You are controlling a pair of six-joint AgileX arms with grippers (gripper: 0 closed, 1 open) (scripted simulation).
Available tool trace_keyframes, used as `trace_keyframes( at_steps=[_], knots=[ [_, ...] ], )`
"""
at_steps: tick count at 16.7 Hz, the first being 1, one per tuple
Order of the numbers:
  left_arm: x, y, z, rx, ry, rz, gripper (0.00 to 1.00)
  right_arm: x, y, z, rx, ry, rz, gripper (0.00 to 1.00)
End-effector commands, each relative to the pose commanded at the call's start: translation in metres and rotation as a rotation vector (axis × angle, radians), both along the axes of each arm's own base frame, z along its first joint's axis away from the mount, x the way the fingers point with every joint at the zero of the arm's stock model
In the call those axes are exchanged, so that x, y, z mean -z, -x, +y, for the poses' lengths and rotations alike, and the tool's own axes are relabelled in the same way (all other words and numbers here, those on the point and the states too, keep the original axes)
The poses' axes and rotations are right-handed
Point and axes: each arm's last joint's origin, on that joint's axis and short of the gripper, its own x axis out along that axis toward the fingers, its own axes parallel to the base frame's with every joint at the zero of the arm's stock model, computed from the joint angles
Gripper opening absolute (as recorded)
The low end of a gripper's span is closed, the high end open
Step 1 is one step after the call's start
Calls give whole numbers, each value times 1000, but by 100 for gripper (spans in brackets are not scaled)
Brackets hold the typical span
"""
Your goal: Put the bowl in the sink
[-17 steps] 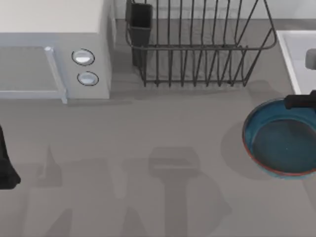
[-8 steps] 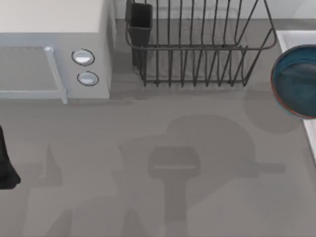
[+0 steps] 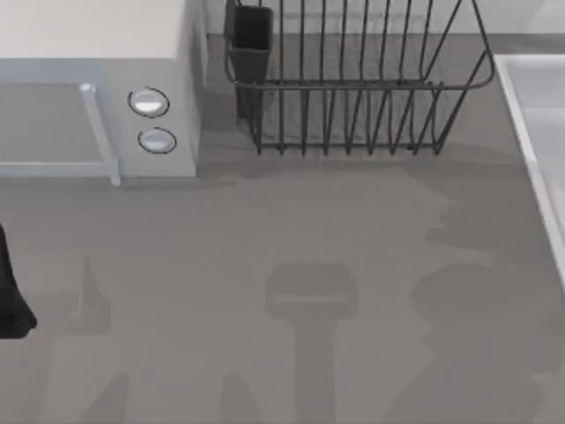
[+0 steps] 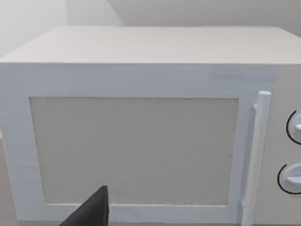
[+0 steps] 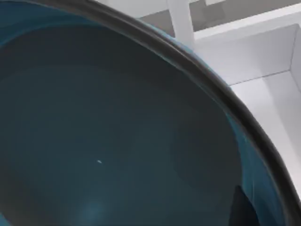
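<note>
Right wrist view: right gripper's jaws can't be made out, so no call on spread or pinching; one dark sliver sits at the frame edge. The bowl [image 5: 117, 141], one, teal inside, sits right at the camera, cut off on most sides, with the sink [image 5: 263, 70] white walls beyond its rim. Top view: sink [image 3: 534, 115] edge at right, one wire dish rack [image 3: 353, 79], one microwave [image 3: 97, 88] with two knobs, bare grey table [image 3: 291, 230]. Left arm [image 3: 11, 291] parked at the left edge; its wrist view faces the microwave [image 4: 141, 141] door, jaw state unclear.
</note>
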Motion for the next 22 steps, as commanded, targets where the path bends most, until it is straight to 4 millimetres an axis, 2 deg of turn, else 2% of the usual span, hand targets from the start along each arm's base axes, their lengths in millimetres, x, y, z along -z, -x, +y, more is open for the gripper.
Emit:
trace_keyframes(
  at_steps=[2,5,11,20,22],
  knots=[
    [0,0,0,0,0,0,100,7,10,-17,9,53,-130,0],
    [0,0,0,0,0,0,100,13,27,-29,1,131,-292,0],
    [0,0,0,0,0,0,100,10,55,-21,-50,255,-537,0],
    [0,0,0,0,0,0,100,10,59,-17,-66,272,-579,0],
    [0,0,0,0,0,0,100,17,56,-19,-69,269,-577,0]
  ],
)
